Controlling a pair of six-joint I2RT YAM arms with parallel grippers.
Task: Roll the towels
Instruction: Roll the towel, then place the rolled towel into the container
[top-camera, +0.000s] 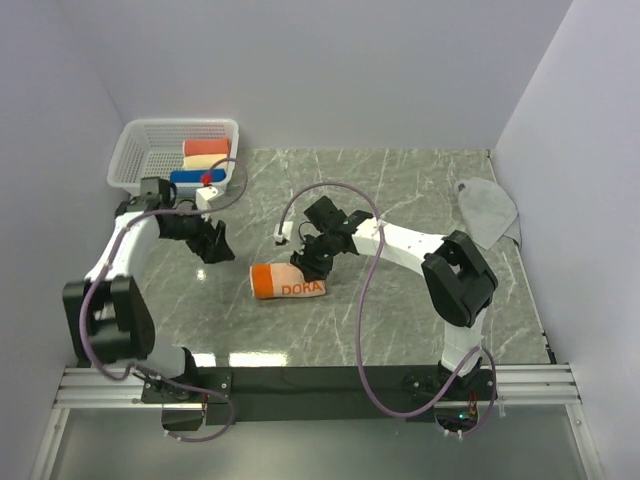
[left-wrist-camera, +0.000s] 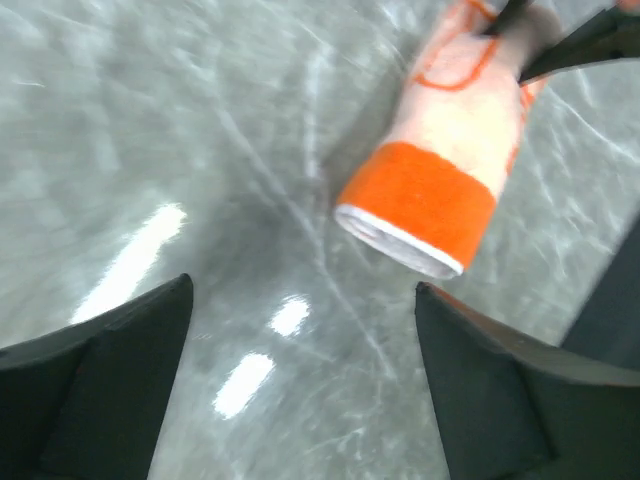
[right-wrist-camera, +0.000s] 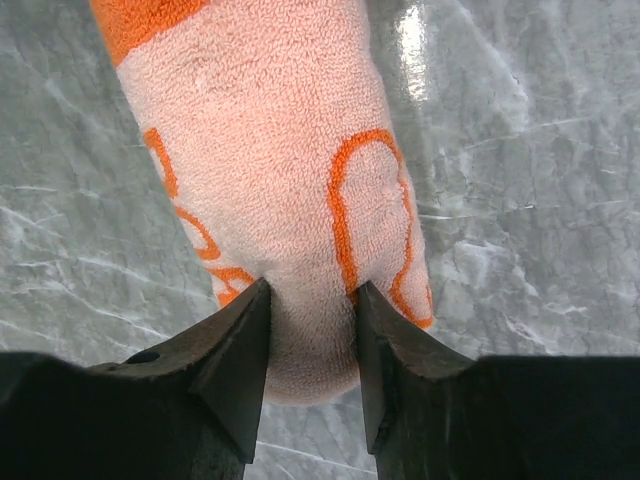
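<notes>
Spreading between plain white walls (top-camera: 350, 70), the grey-green marbled surface (top-camera: 420, 310) carries a white basket (top-camera: 128, 160) at its back left. Near it the left gripper (top-camera: 212, 243) hangs, jaws wide apart and empty. The orange towel (top-camera: 286, 281) lies mid-surface, rolled, a darker orange band at its left end; the right gripper (top-camera: 312, 262) has its jaws pinched on the right end. The grey towel (top-camera: 487, 208) lies crumpled far right
</notes>
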